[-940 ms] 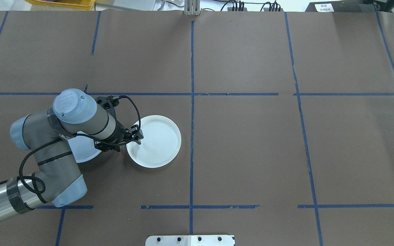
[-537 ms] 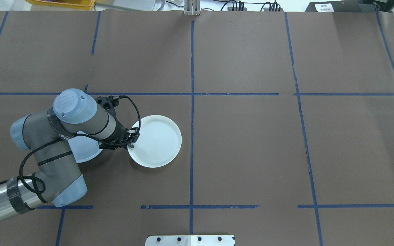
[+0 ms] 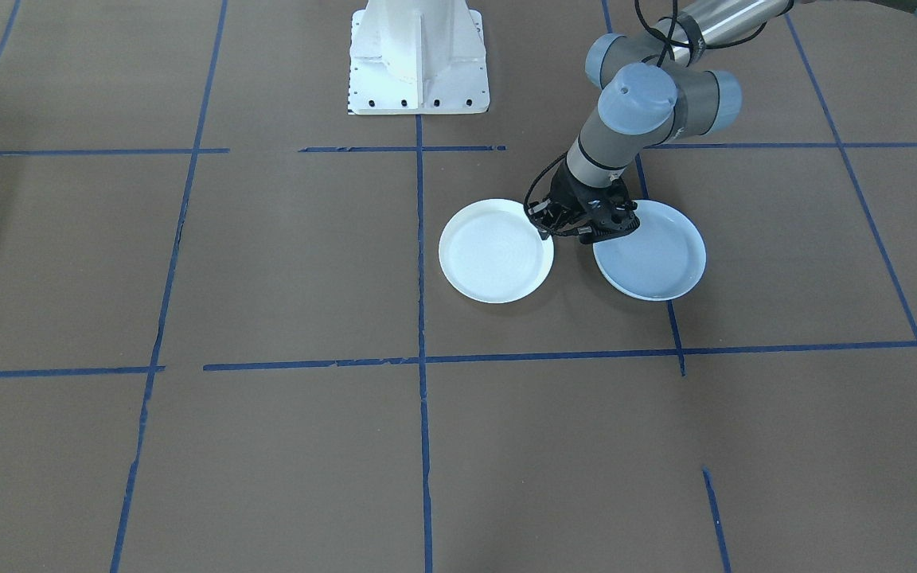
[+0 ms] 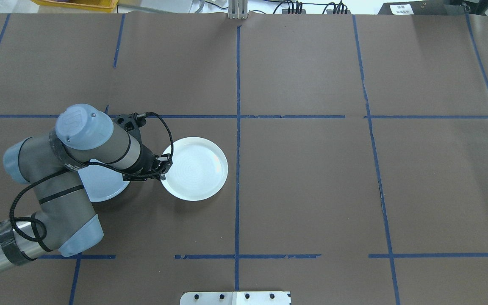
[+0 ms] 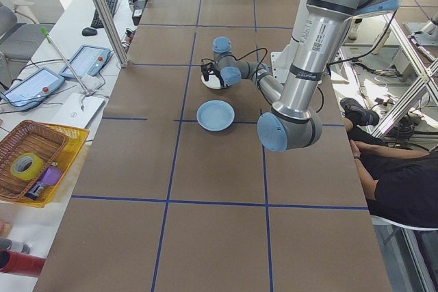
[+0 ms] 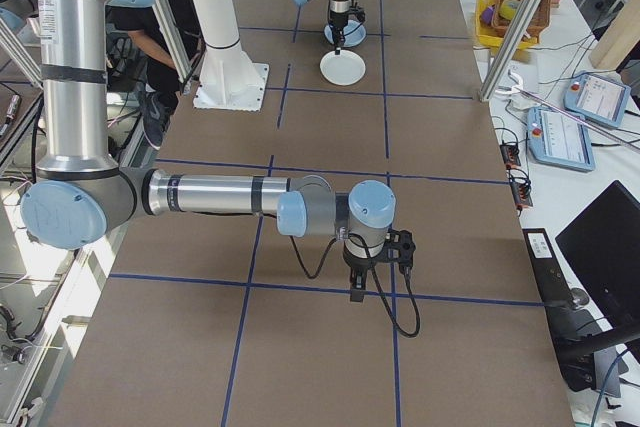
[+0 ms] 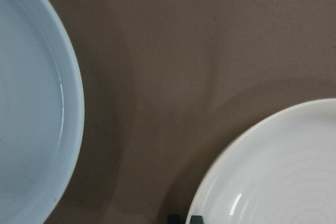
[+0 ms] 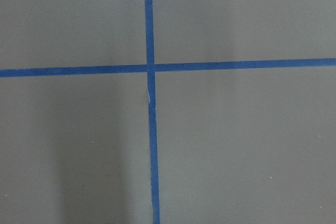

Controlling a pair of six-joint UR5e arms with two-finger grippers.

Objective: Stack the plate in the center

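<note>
Ringed white plate (image 4: 195,168), round, left hand (image 4: 162,168) gripping rim

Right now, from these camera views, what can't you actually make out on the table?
- Pale blue plate: in the overhead view the left arm covers much of it.
- Left gripper: it is shut on the ringed plate, but the left wrist view's bottom edge cuts off the fingertips, so how much rim they pinch is unclear.

Ringed white plate (image 4: 195,168), one rim edge gripped, just beside flat pale-blue plate (image 4: 100,184).
</note>
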